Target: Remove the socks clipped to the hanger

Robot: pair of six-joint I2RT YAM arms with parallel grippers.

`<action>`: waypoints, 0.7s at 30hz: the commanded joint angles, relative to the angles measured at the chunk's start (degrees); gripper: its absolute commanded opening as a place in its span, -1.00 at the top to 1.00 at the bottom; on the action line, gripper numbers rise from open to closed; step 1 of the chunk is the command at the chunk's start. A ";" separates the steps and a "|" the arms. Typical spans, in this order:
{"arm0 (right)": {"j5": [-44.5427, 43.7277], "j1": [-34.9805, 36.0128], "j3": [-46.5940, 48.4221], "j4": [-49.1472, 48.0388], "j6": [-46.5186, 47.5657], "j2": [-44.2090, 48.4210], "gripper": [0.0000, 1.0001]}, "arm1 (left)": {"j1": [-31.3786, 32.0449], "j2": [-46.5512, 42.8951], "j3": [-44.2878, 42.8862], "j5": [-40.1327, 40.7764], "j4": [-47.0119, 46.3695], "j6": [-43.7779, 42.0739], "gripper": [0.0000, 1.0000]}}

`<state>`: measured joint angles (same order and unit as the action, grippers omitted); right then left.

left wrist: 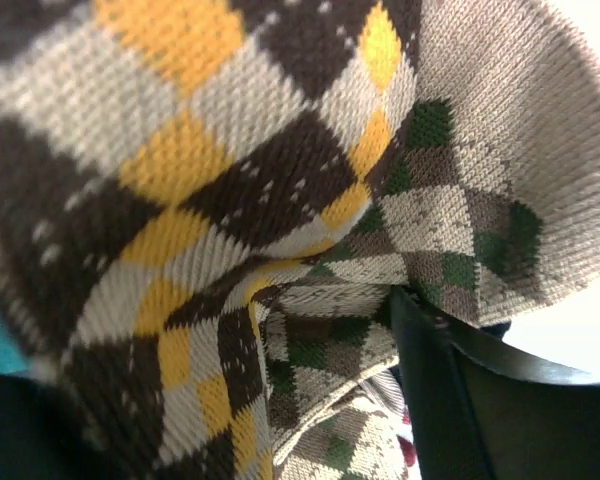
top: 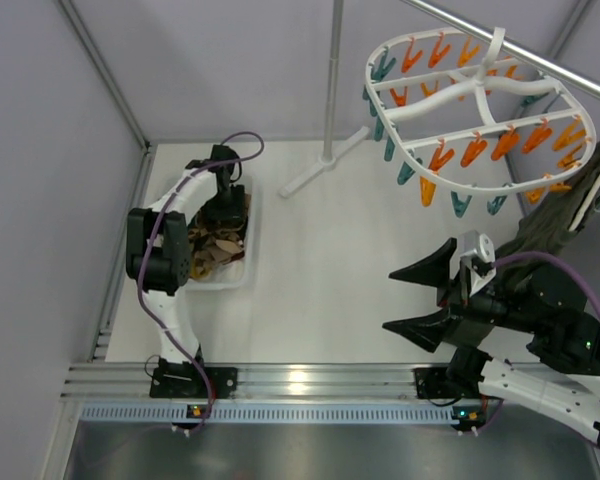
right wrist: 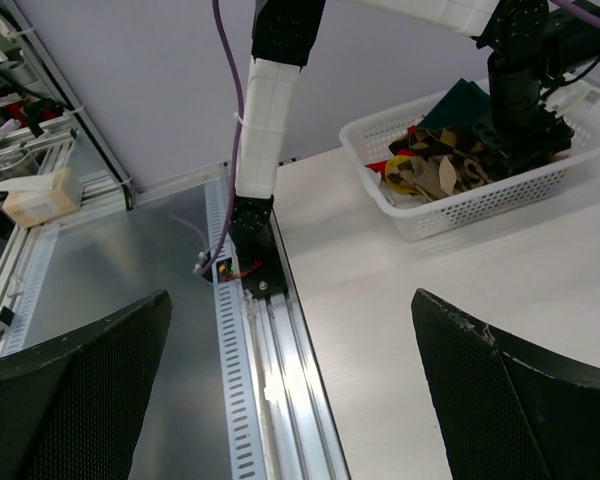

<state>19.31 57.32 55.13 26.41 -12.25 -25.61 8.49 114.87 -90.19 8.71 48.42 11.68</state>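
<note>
Argyle knit fills the left wrist lens: brown, grey and yellow diamonds of the socks (left wrist: pixel 230 200), bunched in folds against one dark finger (left wrist: pixel 460 400). From above, the left gripper (top: pixel 225 208) is down inside the white basket (top: pixel 220 284) at the table's left, where the socks lie in a heap. Its jaws are parted; whether they are pinching the fabric, I cannot tell.

Over on the right, the right gripper (top: pixel 392 300) hovers with jaws spread wide and nothing between them, well below the hanger (top: pixel 450 138). On that frame I see only bare orange clips (top: pixel 475 150) and teal ones; no sock shows there from this view. A dark green garment (top: pixel 550 215) hangs beside it.

My read on handling: these socks are light, limp and stretchy, and the coarse knit should not slip. Pinch a doubled fold or the cuff edge. One risk is that a tangled neighbour gets dragged along with it.
</note>
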 commanded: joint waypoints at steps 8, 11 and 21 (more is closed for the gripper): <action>-7.43 0.60 1.03 0.22 3.37 0.65 -0.99 | -0.49 -15.80 1.60 7.64 1.85 4.23 -0.96; -12.88 0.60 0.50 0.04 3.55 -0.93 -0.99 | -0.49 -20.46 0.81 7.29 1.94 3.79 -0.96; -42.70 0.60 3.13 4.68 -5.48 -4.80 -0.99 | -0.58 -32.68 0.28 10.54 2.46 0.80 -0.96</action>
<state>-5.76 57.34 55.18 27.92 -12.45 -29.82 8.19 88.14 -89.30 17.26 49.67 14.41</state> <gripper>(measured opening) 0.993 0.982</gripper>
